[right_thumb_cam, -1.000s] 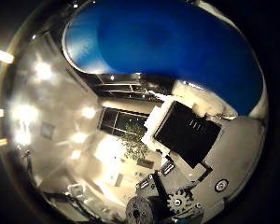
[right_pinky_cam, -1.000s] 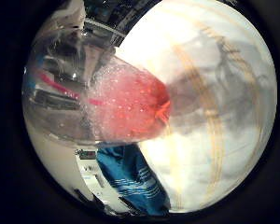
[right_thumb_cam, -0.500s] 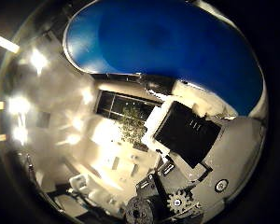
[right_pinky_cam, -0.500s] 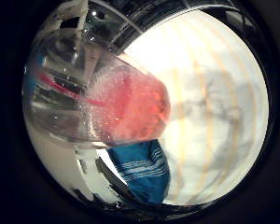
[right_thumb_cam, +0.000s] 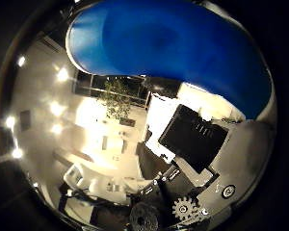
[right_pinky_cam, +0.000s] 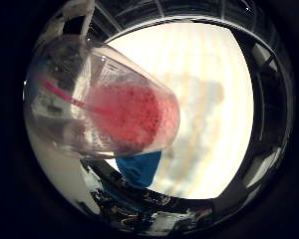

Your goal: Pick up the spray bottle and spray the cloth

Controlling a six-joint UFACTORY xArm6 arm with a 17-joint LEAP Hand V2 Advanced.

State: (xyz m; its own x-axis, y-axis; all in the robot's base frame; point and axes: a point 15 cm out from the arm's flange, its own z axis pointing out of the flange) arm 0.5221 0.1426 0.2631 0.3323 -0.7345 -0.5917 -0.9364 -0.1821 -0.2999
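Spray bottle up close against the palm.
The clear spray bottle [right_pinky_cam: 104, 114] holds bubbly red liquid and a pink tube; blue cloth [right_pinky_cam: 139, 167] lies beyond on the pale tabletop [right_pinky_cam: 214, 114]. Whether the hand [right_thumb_cam: 183, 202] is curled, I cannot tell.

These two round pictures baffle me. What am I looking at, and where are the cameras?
Both cameras sit in the palm of a robot hand on an arm, looking outward through very wide lenses. One, at the little finger side, shows a clear spray bottle with red liquid, very close to the palm, so it seems to be held. Past it lies a pale round table with a blue cloth. The other camera, at the thumb side, shows a large blue part close by, the hand's own black and geared parts, and the lit room beyond.
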